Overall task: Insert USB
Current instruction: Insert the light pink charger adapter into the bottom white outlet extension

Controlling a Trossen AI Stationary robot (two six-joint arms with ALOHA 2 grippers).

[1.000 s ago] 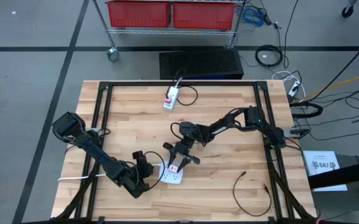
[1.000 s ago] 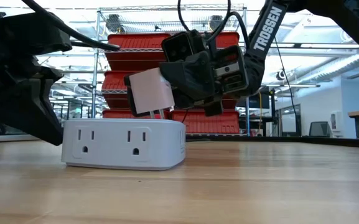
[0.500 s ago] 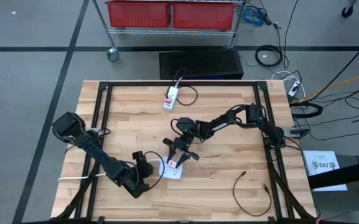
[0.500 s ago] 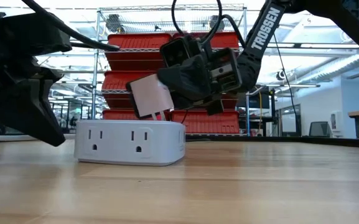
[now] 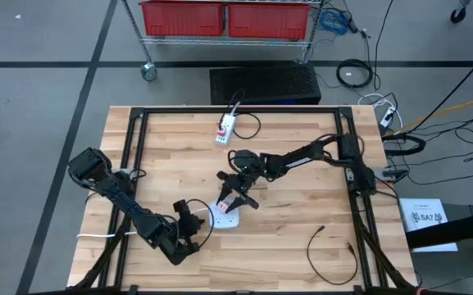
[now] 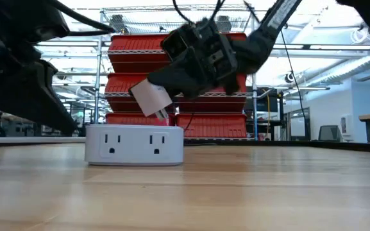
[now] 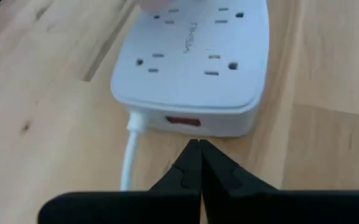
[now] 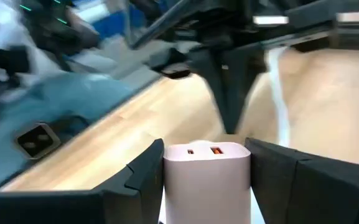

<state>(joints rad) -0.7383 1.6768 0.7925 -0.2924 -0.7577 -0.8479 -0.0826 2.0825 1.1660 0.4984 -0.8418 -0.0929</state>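
The step in hand was the plugging-in: the right gripper (image 6: 172, 86) pinched the white USB charger (image 6: 150, 98) between its fingers, tilted, just above the power strip (image 6: 134, 144) on the worktop (image 6: 268, 186). The left gripper (image 7: 199, 163), fingers pressed together, sat just short of the strip's switch end, not touching it. Next, I judged, the charger needed levelling over a socket and pressing straight down.

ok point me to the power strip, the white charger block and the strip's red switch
power strip (image 6: 134, 144): low view, front face between its two outlets
white charger block (image 8: 206, 180): right wrist view, flat face below the two ports, between the right gripper's fingers
red switch (image 7: 182, 121): left wrist view, on the strip's end wall beside the cord
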